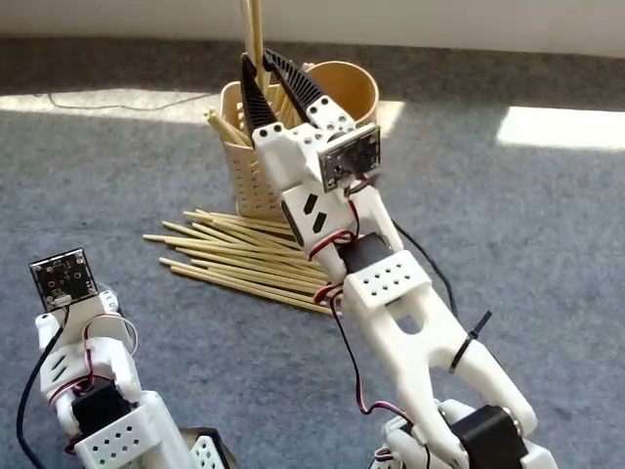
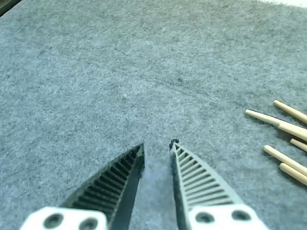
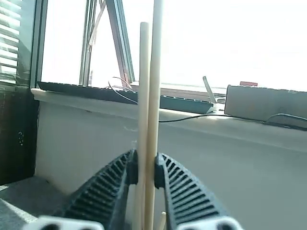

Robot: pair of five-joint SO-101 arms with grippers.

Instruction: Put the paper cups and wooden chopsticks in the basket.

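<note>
My right gripper [image 1: 258, 56] is raised over the cream basket [image 1: 244, 181] and is shut on two wooden chopsticks [image 1: 253, 24] held upright. The right wrist view shows these chopsticks [image 3: 149, 96] pinched between the black jaws of the gripper [image 3: 145, 160]. A paper cup [image 1: 354, 83] and several chopsticks [image 1: 228, 127] stand in the basket. A loose pile of chopsticks [image 1: 244, 259] lies on the carpet in front of the basket. My left gripper [image 2: 157, 144] hangs open over bare carpet, nothing between its fingers, with the ends of some chopsticks [image 2: 283, 127] off to one side.
Grey carpet [image 1: 547, 225] covers the floor, with open room to the right and left of the basket. The left arm [image 1: 78, 342] sits at the front left. A thin cable [image 1: 98, 101] lies at the back left. A wall and window sill [image 3: 230, 108] stand beyond the basket.
</note>
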